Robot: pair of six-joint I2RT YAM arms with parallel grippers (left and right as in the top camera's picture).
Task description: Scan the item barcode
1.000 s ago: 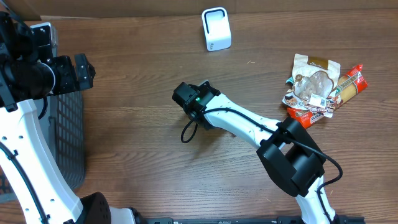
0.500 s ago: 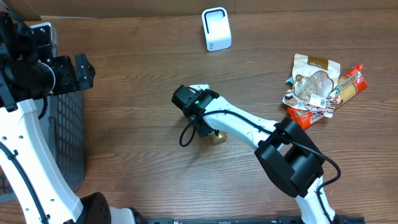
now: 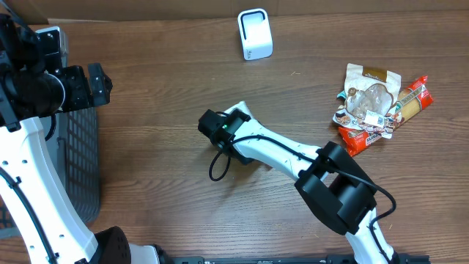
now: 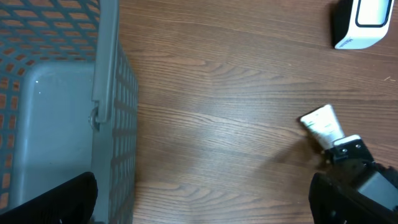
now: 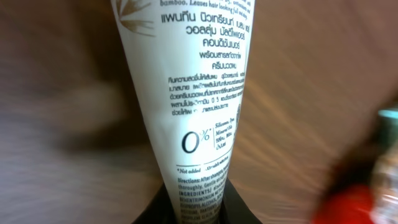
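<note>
1. Basket (image 3: 77, 147) and left gripper (image 3: 97, 81) at the far left look just as they did a second ago. The gripper hangs over the basket's edge with its jaws spread wide and nothing in them, so this arm is taking no part in the step.
2. Centre of the table is where the change is. A second ago the right gripper (image 3: 226, 123) stood there with its jaws half parted and the item mostly hidden in the overhead view. Now it has shifted slightly left and clamped down on the white tube (image 3: 238, 114), whose flat end pokes out past the fingers toward the back of the table. The wrist view shows the printed tube pinched at its lower end between the two dark fingers. Its blurred background suggests the hand is moving, but whether the tube has left the wood cannot be told.
3. Scanner (image 3: 254, 34) is unmoved near the back edge, just right of the tube and well apart from it. With the grasp made, the carry to it is probably what remains, along with turning the barcode, not visible here, toward its face.
4. Snack packets (image 3: 377, 103) lie untouched in a heap at the far right.
</note>
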